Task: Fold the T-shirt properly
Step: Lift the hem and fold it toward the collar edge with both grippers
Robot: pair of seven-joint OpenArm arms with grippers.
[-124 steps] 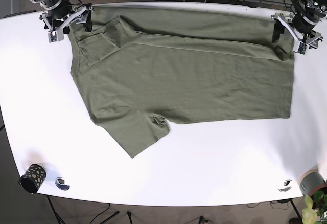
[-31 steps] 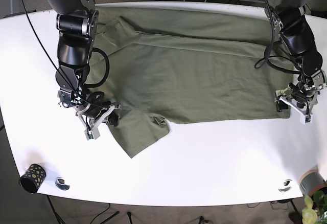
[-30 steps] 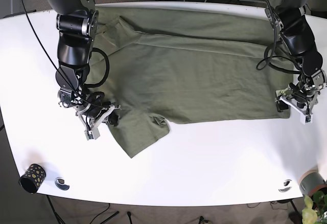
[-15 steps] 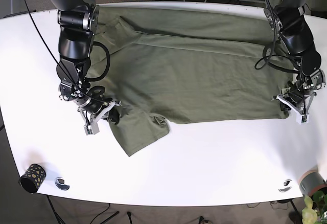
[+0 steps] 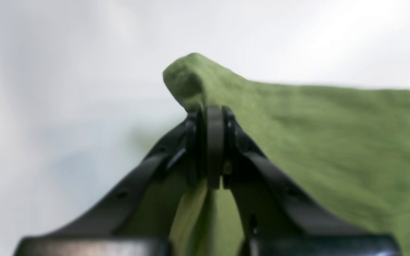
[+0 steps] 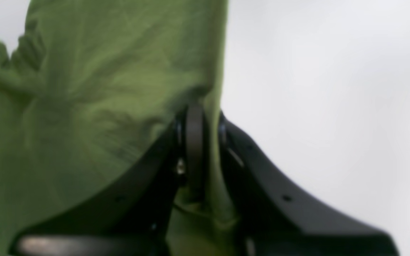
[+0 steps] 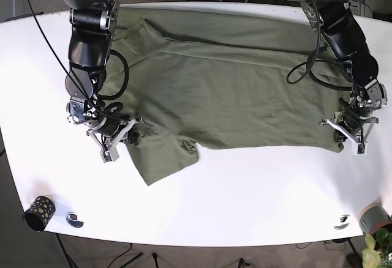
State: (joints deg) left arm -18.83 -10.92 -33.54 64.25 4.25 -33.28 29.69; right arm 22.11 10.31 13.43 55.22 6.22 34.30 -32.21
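Observation:
An olive green T-shirt (image 7: pixel 226 84) lies spread on the white table (image 7: pixel 245 207), with its far edge folded over. In the base view my left gripper (image 7: pixel 346 132) is at the shirt's near right corner. The left wrist view shows this gripper (image 5: pixel 212 117) shut on a raised fold of the T-shirt (image 5: pixel 333 142). My right gripper (image 7: pixel 121 138) is at the near left side, where the sleeve meets the body. In the right wrist view the gripper (image 6: pixel 195 117) is shut on bunched T-shirt cloth (image 6: pixel 84 106).
A black speckled cup (image 7: pixel 38 212) and a small round object (image 7: pixel 75 219) sit near the front left edge. Another small round object (image 7: pixel 343 221) and a grey pot (image 7: pixel 373 218) with a plant are at the front right. Cables run along the back.
Both arms came from the far corners to the near edge. In the last second both grippers have pulled the held cloth slightly: the sleeve shifted left and back, the right corner moved inward.

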